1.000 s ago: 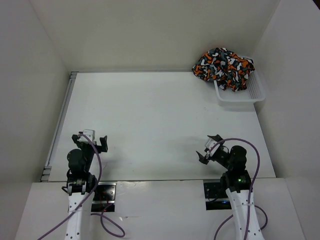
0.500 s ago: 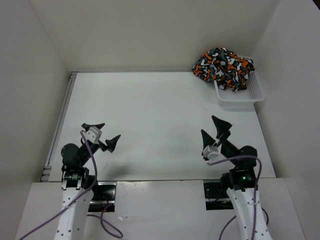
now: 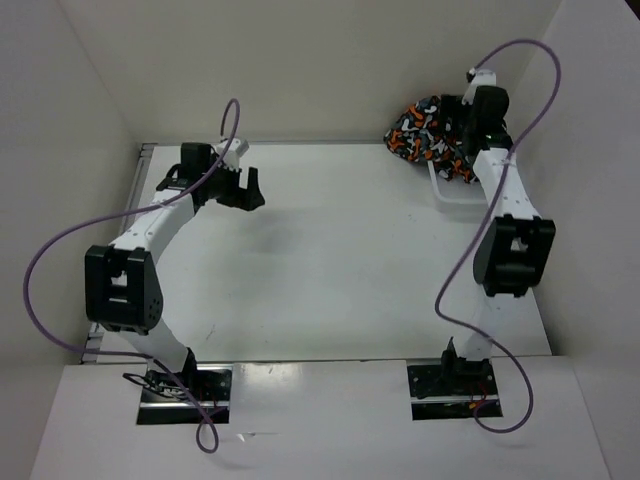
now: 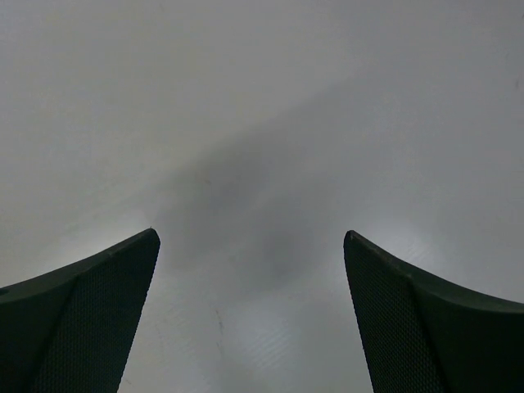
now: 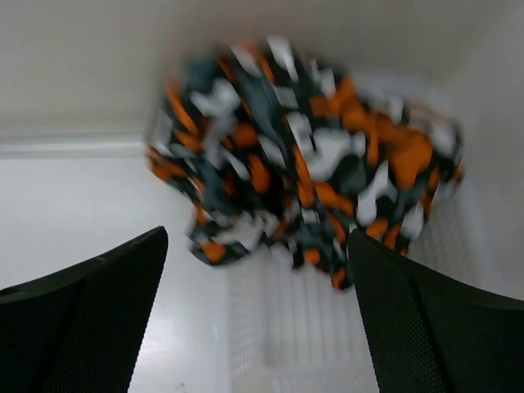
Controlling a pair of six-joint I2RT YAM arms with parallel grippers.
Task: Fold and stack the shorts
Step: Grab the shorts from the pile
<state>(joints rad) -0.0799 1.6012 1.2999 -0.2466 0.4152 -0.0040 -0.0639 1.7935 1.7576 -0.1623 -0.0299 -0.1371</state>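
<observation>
The shorts (image 3: 440,130) lie crumpled in the white basket (image 3: 452,198) at the far right corner of the bench (image 3: 320,260), spilling over its left rim (no clear long axis; the heap is slightly wider than deep). The right tool (image 5: 258,232), fingers spread, hangs just above and short of them. It is far nearer than the left tool (image 3: 245,190), likewise spread, over bare bench at far left. A second earlier both arms sat folded by their bases.
</observation>
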